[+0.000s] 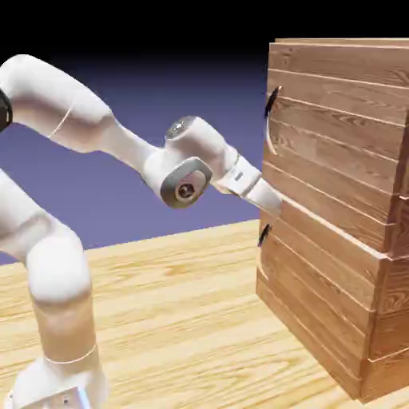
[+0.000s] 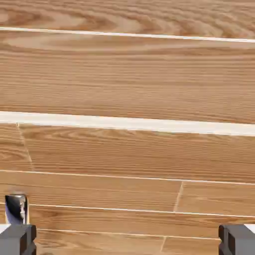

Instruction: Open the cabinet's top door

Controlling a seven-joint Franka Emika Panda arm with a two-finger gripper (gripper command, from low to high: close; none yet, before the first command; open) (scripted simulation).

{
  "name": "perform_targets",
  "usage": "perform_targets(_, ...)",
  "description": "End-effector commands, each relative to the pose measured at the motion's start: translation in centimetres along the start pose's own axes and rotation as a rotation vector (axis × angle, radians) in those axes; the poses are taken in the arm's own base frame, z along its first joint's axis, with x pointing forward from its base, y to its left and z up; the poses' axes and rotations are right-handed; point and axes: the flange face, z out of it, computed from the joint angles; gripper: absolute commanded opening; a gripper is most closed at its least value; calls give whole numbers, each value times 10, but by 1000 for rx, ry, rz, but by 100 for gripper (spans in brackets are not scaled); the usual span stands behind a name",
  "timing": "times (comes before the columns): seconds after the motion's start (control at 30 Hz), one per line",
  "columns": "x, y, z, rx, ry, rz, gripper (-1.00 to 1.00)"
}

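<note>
The cabinet (image 1: pixel 335 264) of reddish-brown planks stands at the exterior view's right, seen almost edge-on from the front. The top door's long curved dark handle (image 1: pixel 272 120) sticks out high on its front edge. My gripper (image 1: pixel 274 204) reaches the cabinet front well below that handle and just above the short dark handle (image 1: pixel 264 233) of the lower panel. In the hand view the grey fingertips (image 2: pixel 18 240) stand wide apart, open, with only cabinet wood (image 2: pixel 129 74) between them. A pale band (image 2: pixel 124 122) crosses the planks. A small shiny dark piece (image 2: pixel 16 208) shows above the left fingertip.
The wooden table (image 1: pixel 184 303) stretches out in front of the cabinet. My white arm (image 1: pixel 88 120) comes from the lower left and bends over the table toward the cabinet.
</note>
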Motion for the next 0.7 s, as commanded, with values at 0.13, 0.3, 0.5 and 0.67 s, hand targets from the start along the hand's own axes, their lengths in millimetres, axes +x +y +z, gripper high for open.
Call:
perform_targets(0.13, 20, -6, -17, 43, 49, 22, 100)
perform_targets(0.3, 36, -11, -35, 87, 98, 40, 100)
perform_targets(0.5, 48, -17, -54, 142, 157, 57, 100)
perform_targets(0.67, 53, -22, -69, 187, 207, 66, 100)
